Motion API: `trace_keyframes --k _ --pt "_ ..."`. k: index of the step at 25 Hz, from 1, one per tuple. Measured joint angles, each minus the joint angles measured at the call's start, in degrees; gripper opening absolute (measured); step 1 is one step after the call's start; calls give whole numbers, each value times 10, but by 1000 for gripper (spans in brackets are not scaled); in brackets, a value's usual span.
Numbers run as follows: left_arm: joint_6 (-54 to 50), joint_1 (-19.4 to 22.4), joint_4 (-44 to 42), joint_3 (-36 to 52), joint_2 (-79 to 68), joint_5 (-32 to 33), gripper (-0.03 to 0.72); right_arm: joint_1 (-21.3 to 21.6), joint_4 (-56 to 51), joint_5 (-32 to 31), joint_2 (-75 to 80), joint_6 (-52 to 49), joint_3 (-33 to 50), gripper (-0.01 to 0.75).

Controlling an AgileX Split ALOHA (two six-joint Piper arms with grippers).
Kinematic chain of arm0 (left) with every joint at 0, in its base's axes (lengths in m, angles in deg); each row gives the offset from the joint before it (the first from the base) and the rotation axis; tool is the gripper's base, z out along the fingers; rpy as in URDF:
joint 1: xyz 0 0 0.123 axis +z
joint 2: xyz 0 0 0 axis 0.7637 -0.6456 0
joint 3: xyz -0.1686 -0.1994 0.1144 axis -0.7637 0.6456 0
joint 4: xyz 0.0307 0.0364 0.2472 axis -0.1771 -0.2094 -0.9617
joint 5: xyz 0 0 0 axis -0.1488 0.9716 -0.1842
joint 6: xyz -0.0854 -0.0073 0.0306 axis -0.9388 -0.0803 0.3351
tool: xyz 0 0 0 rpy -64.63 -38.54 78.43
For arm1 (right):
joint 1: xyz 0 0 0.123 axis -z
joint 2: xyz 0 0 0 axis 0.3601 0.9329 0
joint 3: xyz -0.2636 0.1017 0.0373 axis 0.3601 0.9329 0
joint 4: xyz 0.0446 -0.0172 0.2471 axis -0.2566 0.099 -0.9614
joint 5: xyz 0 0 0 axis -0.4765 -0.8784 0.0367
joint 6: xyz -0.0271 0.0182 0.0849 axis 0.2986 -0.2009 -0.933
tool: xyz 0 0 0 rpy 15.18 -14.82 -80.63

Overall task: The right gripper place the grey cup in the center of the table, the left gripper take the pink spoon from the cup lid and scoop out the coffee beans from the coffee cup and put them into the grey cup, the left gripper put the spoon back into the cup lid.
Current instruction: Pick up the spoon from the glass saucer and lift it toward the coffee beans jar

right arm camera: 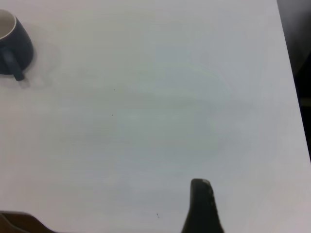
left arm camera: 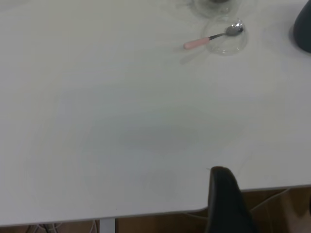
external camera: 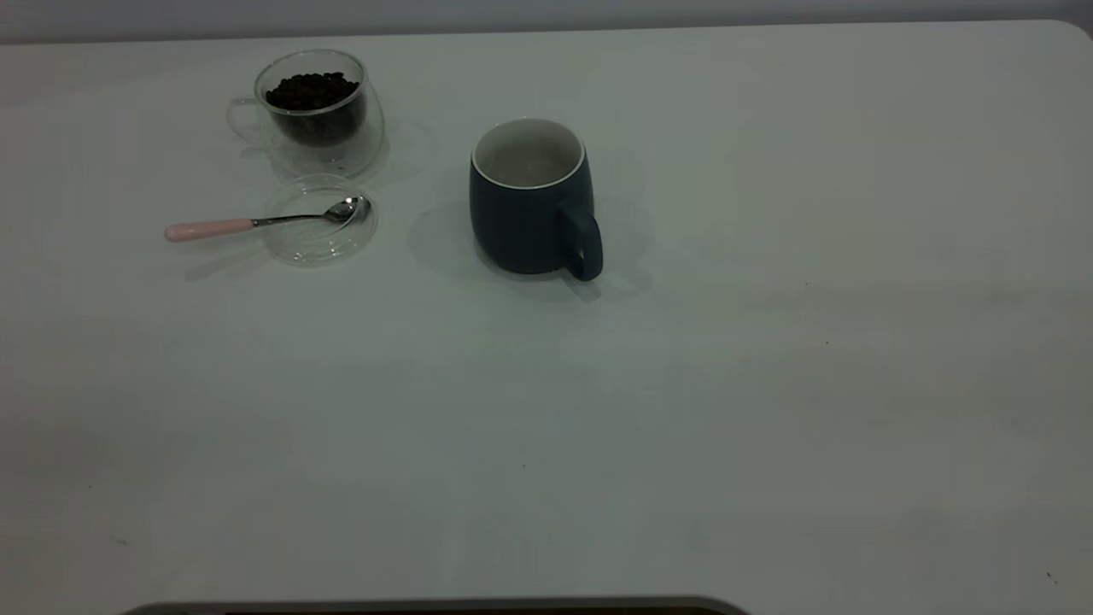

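White table (external camera: 768,384), coffee cup (external camera: 318,111), cup lid (external camera: 318,224) just beside it, grey cup (external camera: 529,201) apart.

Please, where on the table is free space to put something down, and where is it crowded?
Free: the table right of the grey cup, and the whole near half. Crowded: far left, where the coffee cup, cup lid and pink spoon sit close together.

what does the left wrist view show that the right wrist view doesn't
Only the left wrist view shows the pink spoon, its bowl resting in the cup lid, and the base of the coffee cup just beyond; a dark part of the left arm sits at the table's near edge. Only the right wrist view shows the grey cup's white inside and handle, with a dark part of the right arm in front. Both share the white table and the grey cup.
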Motion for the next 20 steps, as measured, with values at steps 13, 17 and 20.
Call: trace_keyframes --k 13,17,20 --pt "0 0 0 0 0 0 465 0 -2 0 0 0 0 590" --pt "0 0 0 0 0 0 465 0 -2 0 0 -1 0 590" --pt "0 0 0 0 0 0 465 0 -2 0 0 -1 0 590"
